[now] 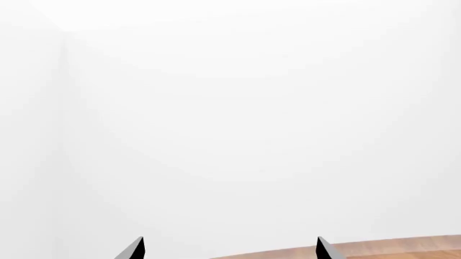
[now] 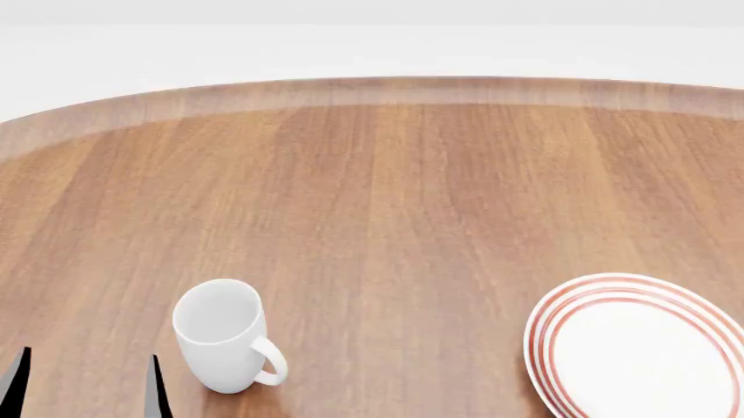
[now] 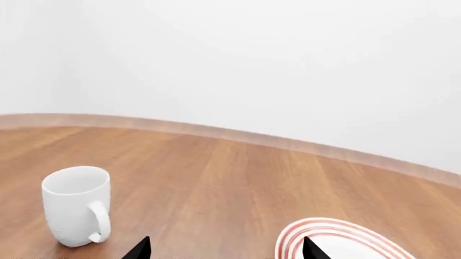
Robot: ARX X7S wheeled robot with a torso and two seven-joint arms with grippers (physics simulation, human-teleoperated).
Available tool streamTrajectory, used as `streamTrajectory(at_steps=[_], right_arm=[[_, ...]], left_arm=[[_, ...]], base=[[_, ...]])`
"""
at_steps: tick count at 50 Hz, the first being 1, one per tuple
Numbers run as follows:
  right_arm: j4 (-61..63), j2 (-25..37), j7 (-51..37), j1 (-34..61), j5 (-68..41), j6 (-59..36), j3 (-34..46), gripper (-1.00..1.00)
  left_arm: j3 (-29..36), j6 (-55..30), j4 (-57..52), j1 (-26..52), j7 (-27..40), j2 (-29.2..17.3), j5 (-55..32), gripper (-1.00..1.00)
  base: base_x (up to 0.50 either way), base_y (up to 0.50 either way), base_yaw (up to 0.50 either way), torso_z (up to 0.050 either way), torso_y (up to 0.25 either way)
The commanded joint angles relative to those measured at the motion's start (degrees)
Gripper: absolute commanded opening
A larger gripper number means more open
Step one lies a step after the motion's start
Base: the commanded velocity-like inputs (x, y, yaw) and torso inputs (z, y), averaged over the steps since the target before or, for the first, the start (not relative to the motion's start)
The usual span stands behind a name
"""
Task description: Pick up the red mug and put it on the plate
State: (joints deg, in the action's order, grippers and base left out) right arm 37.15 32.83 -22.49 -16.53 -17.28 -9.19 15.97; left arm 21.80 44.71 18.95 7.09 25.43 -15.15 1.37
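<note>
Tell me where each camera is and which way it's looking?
Head view: up on the robot's head, looking down over the table at the white mug and plate; the left gripper tips show.
Left wrist view: by the left gripper, facing a white wall and a strip of table.
Right wrist view: by the right gripper, facing mug and plate.
Head and right wrist share mug and plate.

We note two obstacles on the worktop [image 2: 384, 192]: a white mug [image 2: 221, 335] standing upright near the front left, and the plate [image 2: 645, 348] at the front right. They sit well apart; bare wood lies between and behind them.
</note>
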Motion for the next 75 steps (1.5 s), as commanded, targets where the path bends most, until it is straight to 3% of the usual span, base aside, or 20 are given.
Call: streamTrajectory(at_steps=[1, 29, 48, 75], right_arm=[[3.4, 2.5, -0.1, -7.7, 0.5, 5.9, -1.8, 1.0], [-3.4, 1.9, 1.5, -18.5, 7.2, 22.6, -0.1, 1.0], [-12.5, -0.5, 3.0, -16.5, 7.0, 25.2, 2.7, 1.0], [-15.6, -1.0, 3.3, -16.6, 6.8, 26.8, 4.0, 1.0]], left_arm=[[0.2, 0.3, 0.1, 0.1, 0.2, -0.1, 0.0, 1.0], [0.7, 0.7, 0.3, 0.3, 0.6, -0.4, 0.1, 1.0], [1.1, 0.9, 0.4, 0.4, 0.9, -0.6, 0.0, 1.0], [1.5, 1.3, 0.6, 0.6, 1.3, -0.8, 0.0, 1.0]], base=[[0.0, 0.0, 0.0, 0.0, 0.0], [0.0, 0.0, 0.0, 0.0, 0.0], [0.0, 0.0, 0.0, 0.0, 0.0], [0.0, 0.0, 0.0, 0.0, 0.0]])
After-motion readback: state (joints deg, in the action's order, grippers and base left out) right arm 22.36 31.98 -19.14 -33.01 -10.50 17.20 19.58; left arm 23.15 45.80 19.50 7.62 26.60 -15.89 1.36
